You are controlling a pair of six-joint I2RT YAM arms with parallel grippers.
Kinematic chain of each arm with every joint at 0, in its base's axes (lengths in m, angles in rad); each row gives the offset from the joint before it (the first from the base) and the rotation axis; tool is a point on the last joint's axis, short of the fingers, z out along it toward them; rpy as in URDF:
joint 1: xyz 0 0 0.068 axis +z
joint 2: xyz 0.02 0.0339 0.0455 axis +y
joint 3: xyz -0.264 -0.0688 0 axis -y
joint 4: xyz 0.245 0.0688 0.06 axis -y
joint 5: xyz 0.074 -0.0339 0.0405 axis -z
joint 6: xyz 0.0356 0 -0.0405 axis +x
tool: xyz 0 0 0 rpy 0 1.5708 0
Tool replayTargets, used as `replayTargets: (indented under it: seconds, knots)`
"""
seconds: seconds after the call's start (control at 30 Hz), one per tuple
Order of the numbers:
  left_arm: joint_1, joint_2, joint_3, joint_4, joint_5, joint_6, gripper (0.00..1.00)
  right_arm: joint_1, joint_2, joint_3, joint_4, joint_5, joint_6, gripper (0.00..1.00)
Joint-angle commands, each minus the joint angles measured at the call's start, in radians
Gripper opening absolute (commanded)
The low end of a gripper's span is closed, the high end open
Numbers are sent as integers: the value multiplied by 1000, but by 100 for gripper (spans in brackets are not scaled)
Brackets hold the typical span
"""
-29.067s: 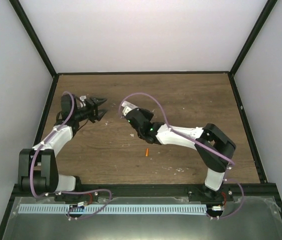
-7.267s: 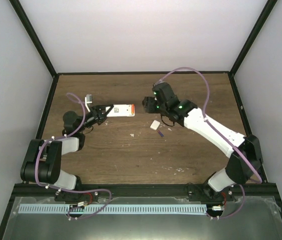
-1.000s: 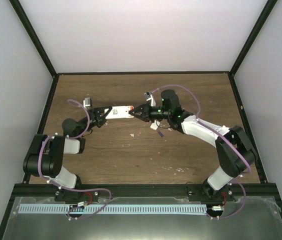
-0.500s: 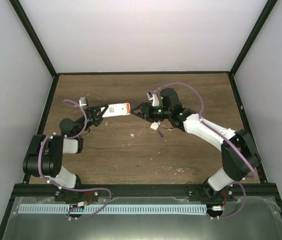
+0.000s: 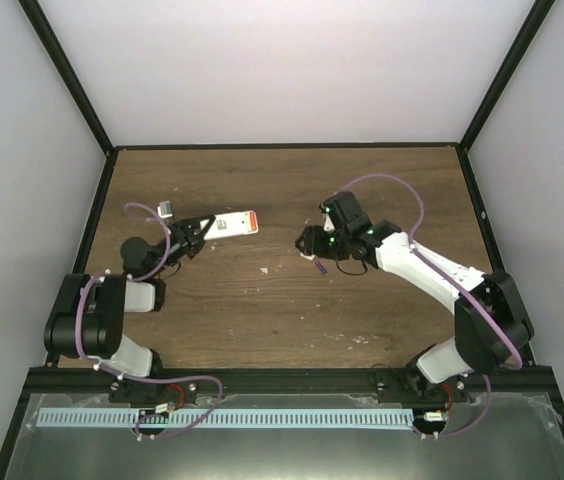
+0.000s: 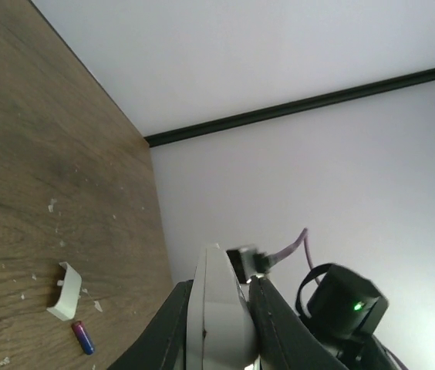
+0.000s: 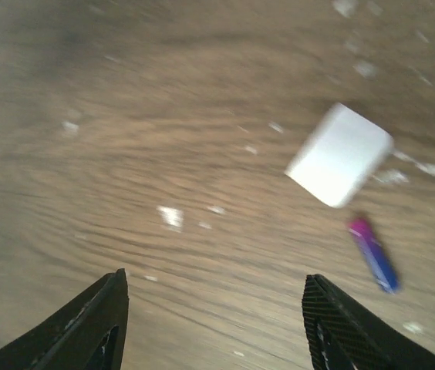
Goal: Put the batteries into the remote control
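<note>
in the left gripper (image 5: 205, 228), raised clear of the table (image 5: 262, 320), the remote control (image 5: 232, 224) is pinched at one end between jaws closed tight on its flat sides, its free end pointing toward the other arm. that looks like a presenting hold, keeping the open back steady and reachable. it is a slim white plastic bar with hard edges, and an orange strip shows at its far end, which i take to be the orange battery (image 5: 253, 220) already seated, though the view is too small to be sure. the purple battery (image 7: 373, 250) lies loose on the wood, a tiny glossy cylinder that would roll easily. just beside it rests the cover (image 7: 339, 154), a plain white square of thin plastic, set aside so the compartment is open. the right gripper (image 7: 217, 324) hangs low over this pair with its dark, textured fingers spread wide and nothing between them, probably lining up for the battery. the table is matt brown wood grain, flecked with pale chips (image 7: 171, 217). smooth white walls close it in.
</note>
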Motion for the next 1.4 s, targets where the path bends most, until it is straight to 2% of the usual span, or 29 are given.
replayTargets:
  seconds: [0.0,0.13,0.17,0.3,0.5,0.77,1.37]
  knots:
    - [3,-100,10,-193,-47,124,0,0,33,-52,-104,170,-62,58]
    - [0,-216,51,-504,-82,249,0,14,83,-46,-94,226,-89,57]
    - [0,-225,57,-529,-84,249,0,14,100,-42,-91,234,-96,56]
    - [-2,-216,32,-489,-100,185,0,15,152,-33,-74,258,-135,49]
    - [-2,-228,27,-515,-95,201,0,15,227,-13,-63,258,-184,40]
    - [-2,-227,33,-518,-86,209,0,13,253,-33,-44,230,-199,40]
    - [-2,-226,36,-521,-80,214,0,13,284,-45,-73,220,-222,28]
